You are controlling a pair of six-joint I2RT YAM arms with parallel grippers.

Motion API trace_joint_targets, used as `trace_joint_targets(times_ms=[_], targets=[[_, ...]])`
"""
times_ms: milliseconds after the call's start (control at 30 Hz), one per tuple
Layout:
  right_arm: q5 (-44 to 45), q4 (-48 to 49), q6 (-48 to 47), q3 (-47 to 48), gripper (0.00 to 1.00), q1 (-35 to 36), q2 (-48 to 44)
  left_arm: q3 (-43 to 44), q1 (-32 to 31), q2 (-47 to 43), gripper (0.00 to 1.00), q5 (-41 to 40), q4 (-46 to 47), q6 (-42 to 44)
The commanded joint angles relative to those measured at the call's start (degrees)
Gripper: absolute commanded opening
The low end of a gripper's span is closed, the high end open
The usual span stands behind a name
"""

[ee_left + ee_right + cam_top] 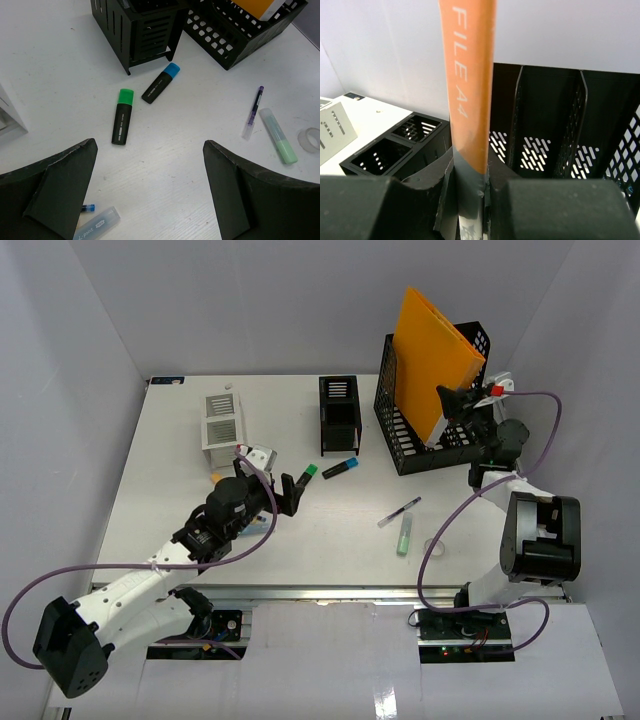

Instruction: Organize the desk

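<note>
The white desk (300, 550) carries scattered stationery. An orange file folder (430, 345) stands tilted in the black file rack (425, 445), and my right gripper (450, 400) is shut on its lower edge; the right wrist view shows the folder (469, 75) pinched between the jaws of that gripper (470, 200). My left gripper (150, 145) hangs open and empty over bare desk. Just beyond it lie a green-capped black marker (123, 117) and a blue-capped black marker (161, 83).
A black pen holder (339, 415) and a white organiser (222, 425) stand at the back. A purple pen (253, 111), a pale green highlighter (278, 135) and a tape ring (311, 140) lie to the right. A clear pen (97, 225) lies under the left finger.
</note>
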Motion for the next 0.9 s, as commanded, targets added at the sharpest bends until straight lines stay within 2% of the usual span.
trace_joint_targets(times_ms=[0,267,567,633,700,800,867], targets=[[4.6,4.7,-0.8,-0.4,0.08,1.3,-2.5,0.0,0.3,-0.4,0.98,1.5,1.7,-1.1],[6.8,7.1,-2.9,-2.4,0.08,2.7,-1.1,-0.2,0.3,-1.4,0.98,1.8,1.1,-2.1],[5.2,11.0,-5.6,-6.2,0.08,2.7,1.2,-1.6,0.3,-2.0,0.98,3.4,1.6,-2.7],[4.2,10.8,-5.4,-7.0,0.18,2.7,1.1,-2.3,0.3,-1.4,0.98,4.1,2.4,-3.5],[3.9,10.7,-5.4,-8.0,0.35,2.7,0.8,-3.1,0.4,-0.4,0.98,4.9,3.5,-4.6],[4.1,7.8,-6.4,-9.3,0.69,2.7,-1.5,-3.6,0.4,4.3,0.98,6.6,4.4,-7.6],[4.3,3.7,-8.3,-9.6,0.79,2.7,-4.5,-2.4,0.4,7.9,0.98,7.0,4.0,-9.0]])
